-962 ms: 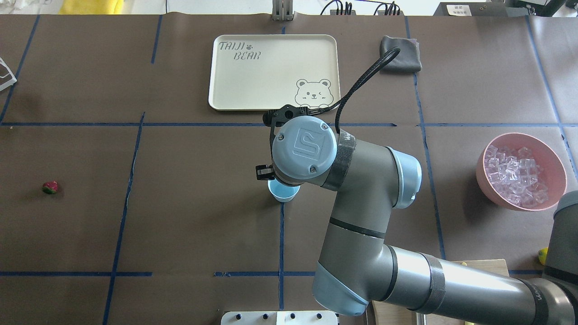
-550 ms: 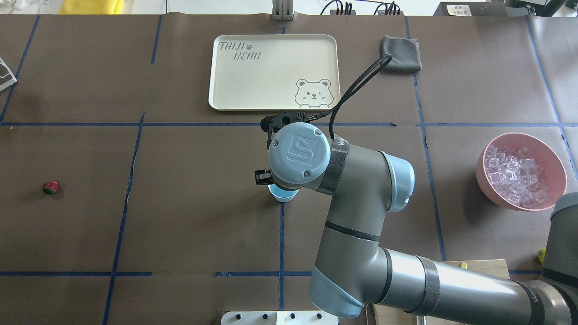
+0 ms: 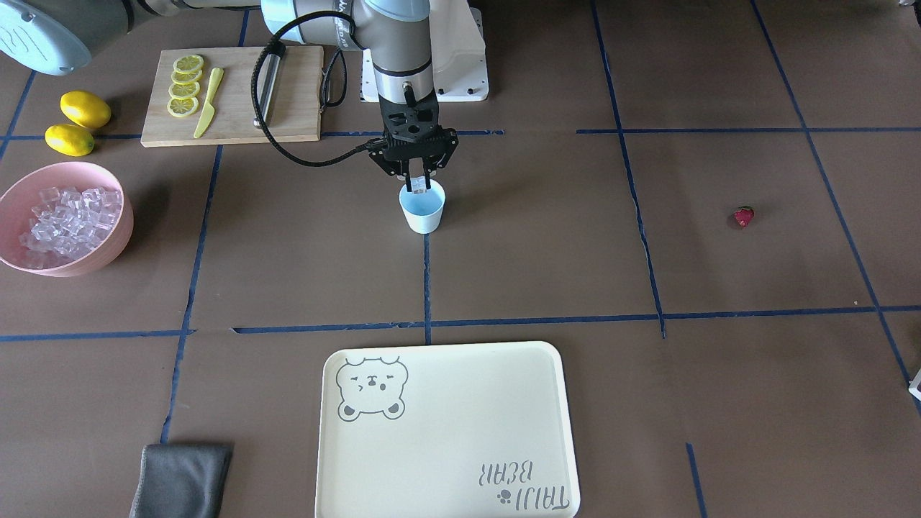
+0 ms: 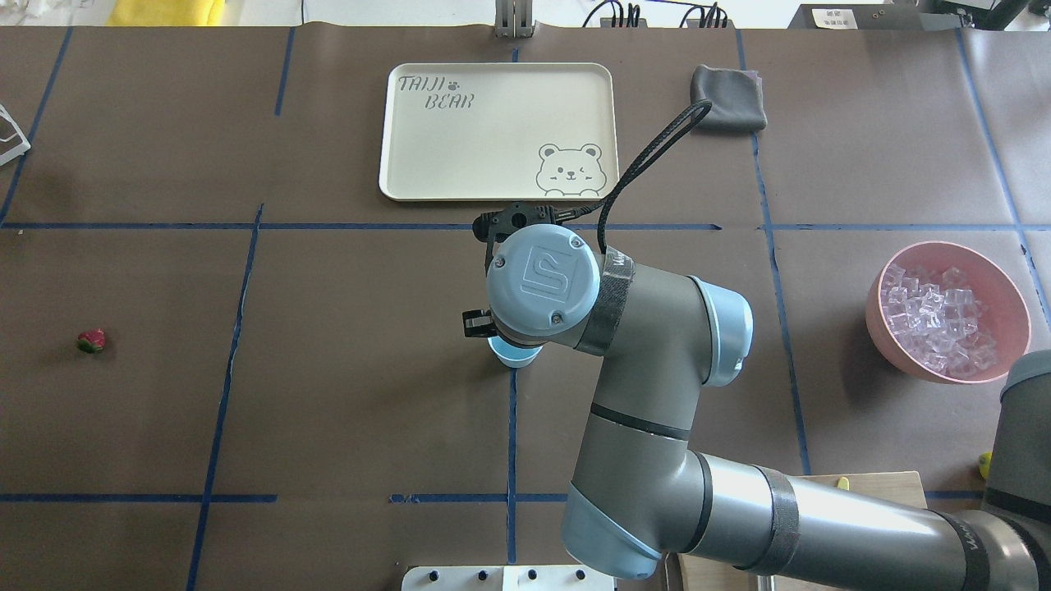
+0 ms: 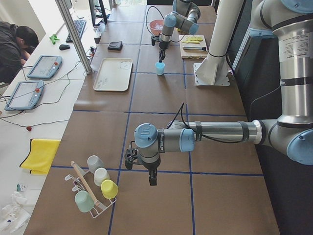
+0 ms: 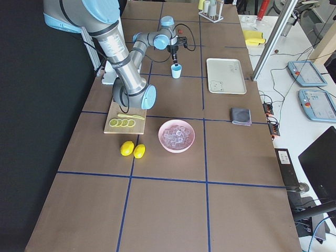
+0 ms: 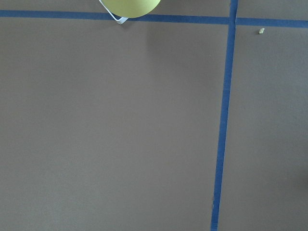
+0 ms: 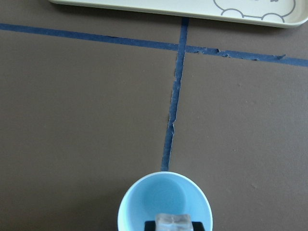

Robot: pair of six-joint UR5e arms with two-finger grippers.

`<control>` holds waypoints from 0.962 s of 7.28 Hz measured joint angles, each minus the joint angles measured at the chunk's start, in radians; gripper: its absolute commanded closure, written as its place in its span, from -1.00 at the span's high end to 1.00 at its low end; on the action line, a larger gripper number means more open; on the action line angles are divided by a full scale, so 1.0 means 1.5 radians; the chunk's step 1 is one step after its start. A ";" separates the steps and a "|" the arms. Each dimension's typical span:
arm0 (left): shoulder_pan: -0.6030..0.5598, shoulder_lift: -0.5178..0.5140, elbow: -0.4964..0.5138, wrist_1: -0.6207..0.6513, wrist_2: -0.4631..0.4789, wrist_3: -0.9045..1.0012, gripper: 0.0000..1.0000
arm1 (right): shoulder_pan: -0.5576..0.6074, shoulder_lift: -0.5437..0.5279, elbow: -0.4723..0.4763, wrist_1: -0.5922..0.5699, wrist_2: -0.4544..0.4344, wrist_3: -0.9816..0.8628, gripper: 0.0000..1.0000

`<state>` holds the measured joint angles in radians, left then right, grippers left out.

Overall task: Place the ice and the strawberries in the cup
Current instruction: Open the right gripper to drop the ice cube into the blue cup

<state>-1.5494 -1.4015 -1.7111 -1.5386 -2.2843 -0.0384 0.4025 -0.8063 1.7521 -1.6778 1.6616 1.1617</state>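
One ice cube (image 8: 174,222), seemingly in right gripper (image 3: 419,188), above cup (image 3: 423,216).

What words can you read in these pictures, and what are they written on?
"TAIJI BEAR": on the cream tray, next to a paw print and a bear drawing.
An "S"-shaped sign: on the round blue cap of the right arm.
White label past the table's far edge: too small to read.
White lettering on the arm's black band: too small to read.
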 measured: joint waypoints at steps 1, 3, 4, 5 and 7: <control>0.000 0.000 0.000 0.000 0.000 0.000 1.00 | -0.001 -0.001 0.001 0.000 -0.001 0.000 0.99; 0.000 0.000 0.000 -0.001 0.000 0.001 1.00 | -0.005 -0.002 0.005 0.001 -0.016 0.001 0.99; 0.000 0.000 0.000 -0.001 0.000 0.000 1.00 | -0.005 -0.002 0.006 0.001 -0.020 0.002 0.99; 0.000 0.000 0.000 -0.001 0.000 0.000 1.00 | -0.005 -0.002 0.006 0.001 -0.022 0.001 0.99; 0.000 0.000 0.000 -0.001 0.000 0.000 1.00 | -0.005 -0.002 0.007 0.001 -0.022 0.000 0.99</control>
<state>-1.5493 -1.4020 -1.7113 -1.5401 -2.2844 -0.0383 0.3943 -0.8087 1.7624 -1.6765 1.6280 1.1611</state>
